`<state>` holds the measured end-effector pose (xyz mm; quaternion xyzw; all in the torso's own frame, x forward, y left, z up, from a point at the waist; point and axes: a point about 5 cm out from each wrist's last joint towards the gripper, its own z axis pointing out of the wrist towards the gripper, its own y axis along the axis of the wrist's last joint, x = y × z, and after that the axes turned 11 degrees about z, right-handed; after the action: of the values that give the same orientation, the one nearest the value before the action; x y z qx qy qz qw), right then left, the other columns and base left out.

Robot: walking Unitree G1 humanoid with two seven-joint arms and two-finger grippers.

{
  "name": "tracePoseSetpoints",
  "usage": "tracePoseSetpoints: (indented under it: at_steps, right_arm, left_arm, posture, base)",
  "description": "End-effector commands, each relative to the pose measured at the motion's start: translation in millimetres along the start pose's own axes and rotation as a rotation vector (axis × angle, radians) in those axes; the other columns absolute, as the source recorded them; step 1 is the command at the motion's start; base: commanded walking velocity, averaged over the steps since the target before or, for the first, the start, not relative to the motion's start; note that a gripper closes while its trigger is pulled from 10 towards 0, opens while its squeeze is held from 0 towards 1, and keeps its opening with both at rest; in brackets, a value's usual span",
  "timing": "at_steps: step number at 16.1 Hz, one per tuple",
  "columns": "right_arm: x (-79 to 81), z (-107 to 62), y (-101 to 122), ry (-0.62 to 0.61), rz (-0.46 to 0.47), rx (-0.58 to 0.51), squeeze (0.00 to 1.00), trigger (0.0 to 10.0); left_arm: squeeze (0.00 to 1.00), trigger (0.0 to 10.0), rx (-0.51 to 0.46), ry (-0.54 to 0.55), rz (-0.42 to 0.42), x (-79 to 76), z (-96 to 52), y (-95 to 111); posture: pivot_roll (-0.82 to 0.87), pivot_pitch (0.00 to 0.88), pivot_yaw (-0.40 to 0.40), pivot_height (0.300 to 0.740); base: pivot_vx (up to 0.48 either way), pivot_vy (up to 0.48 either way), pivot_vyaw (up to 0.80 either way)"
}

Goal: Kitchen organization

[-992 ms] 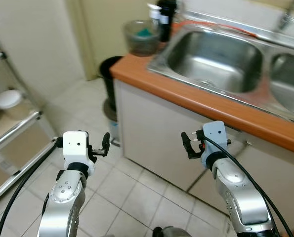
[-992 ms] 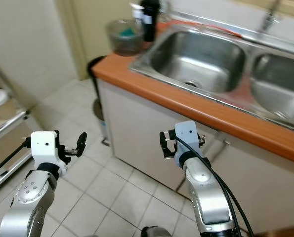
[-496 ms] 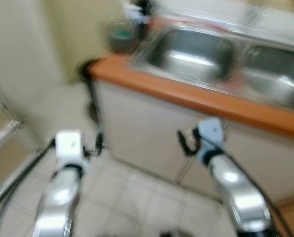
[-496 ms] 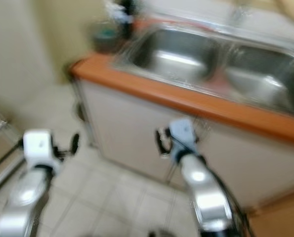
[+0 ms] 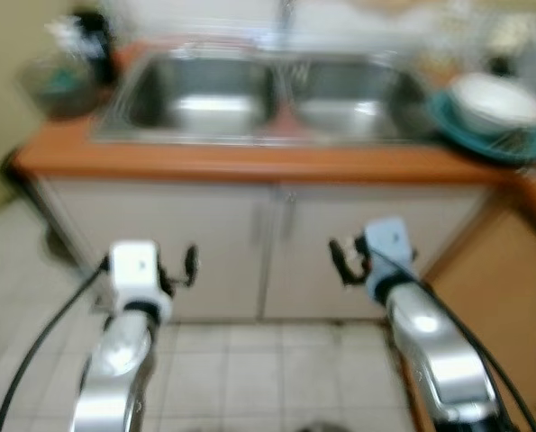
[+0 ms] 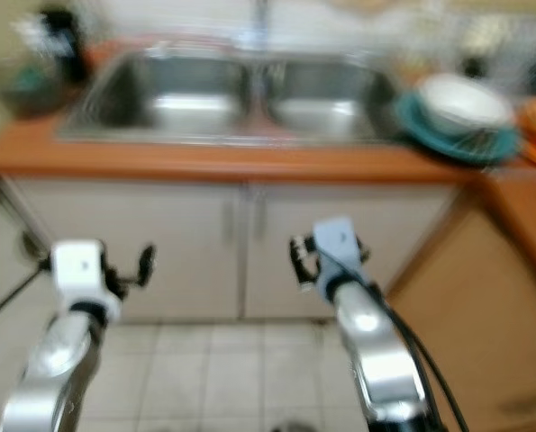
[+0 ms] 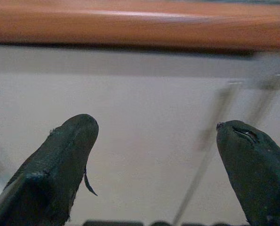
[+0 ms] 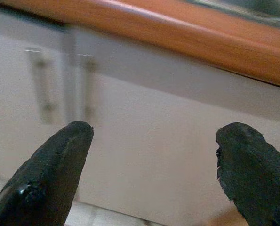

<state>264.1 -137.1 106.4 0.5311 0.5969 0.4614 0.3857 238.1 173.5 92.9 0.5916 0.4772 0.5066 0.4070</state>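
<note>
While both pincers, left pincer [image 7: 156, 155] and right pincer [image 8: 154, 155], gape wide and empty facing the cabinet, dishes [image 5: 493, 103] sit on worktop [image 5: 249, 164] right of sink [image 5: 249, 90]; settle before reaching.

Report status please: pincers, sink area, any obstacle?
Left pincer open, empty. Right pincer open, empty. Double sink ahead, dishes on its right. Cabinet doors shut in front of both pincers.
</note>
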Motion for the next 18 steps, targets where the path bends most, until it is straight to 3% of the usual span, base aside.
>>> tracePoseSetpoints:
  at_steps: [1, 7, 14, 18]
  right_arm:
    - [1.7, 0.8, 2.8, 0.009, -0.006, -0.015, 1.00, 10.0]
    - [2.9, 3.4, 10.6, -0.002, -0.058, -0.071, 1.00, 10.0]
    - [4.8, 3.6, 9.7, 0.007, -0.050, -0.070, 1.00, 10.0]
    - [3.9, 4.3, 8.8, -0.001, -0.043, -0.064, 1.00, 10.0]
  left_arm:
    - [0.00, 10.0, -0.019, 0.012, 0.028, 4.0, -0.2, 3.4]
    - [0.00, 10.0, -0.019, 0.017, 0.015, 2.5, -0.6, 2.7]
    - [0.00, 10.0, -0.020, 0.022, 0.009, 4.0, 0.1, 3.8]
    - [0.00, 10.0, -0.017, 0.010, 0.009, 3.2, 0.3, 3.3]
  posture:
    - [-0.09, 0.021, -0.018, 0.740]
    - [-0.09, 0.017, -0.025, 0.740]
    - [-0.09, 0.023, -0.024, 0.740]
    - [-0.09, 0.027, -0.022, 0.740]
  base:
    - [0.000, 0.000, -0.80]
    - [0.000, -0.416, 0.00]
    - [0.000, 0.000, 0.00]
    - [0.000, 0.480, 0.00]
